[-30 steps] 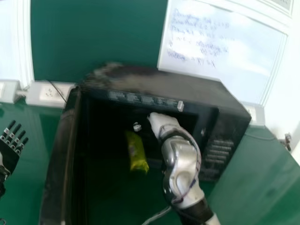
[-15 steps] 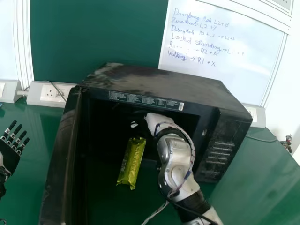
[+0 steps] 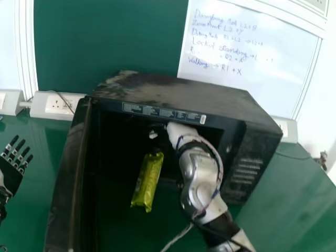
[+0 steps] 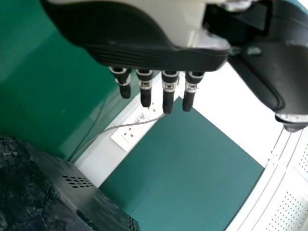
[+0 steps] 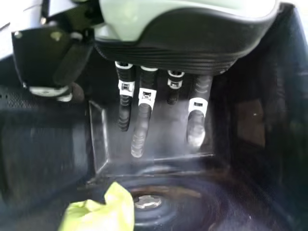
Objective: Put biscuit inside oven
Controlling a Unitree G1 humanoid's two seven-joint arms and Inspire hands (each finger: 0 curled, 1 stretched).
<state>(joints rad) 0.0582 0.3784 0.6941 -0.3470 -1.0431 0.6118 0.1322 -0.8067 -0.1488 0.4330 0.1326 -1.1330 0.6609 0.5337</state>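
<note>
The black oven (image 3: 184,94) stands on the table, its door (image 3: 65,178) swung out on the left. My right hand (image 3: 178,134) reaches into the cavity in the head view; in the right wrist view the right hand (image 5: 141,122) has its fingers extended, holding nothing. The yellow-green biscuit packet (image 3: 147,181) lies at the oven's opening, its far end inside and its near end towards me. In the right wrist view the packet (image 5: 103,211) is apart from the fingers. At the far left, my left hand (image 3: 10,170) is open; its fingers are straight in the left wrist view too, the hand (image 4: 159,57) empty.
Wall sockets (image 3: 59,104) with a cable lie behind the oven on the left. A whiteboard (image 3: 247,63) leans at the back right. The green table (image 3: 294,194) extends to the oven's right. Inside the cavity is a metal turntable hub (image 5: 147,201).
The packet, higher up and beside the right hand a second ago, has dropped nearer to me and lies free of the hand. The right hand has shifted slightly right since half a second ago.
</note>
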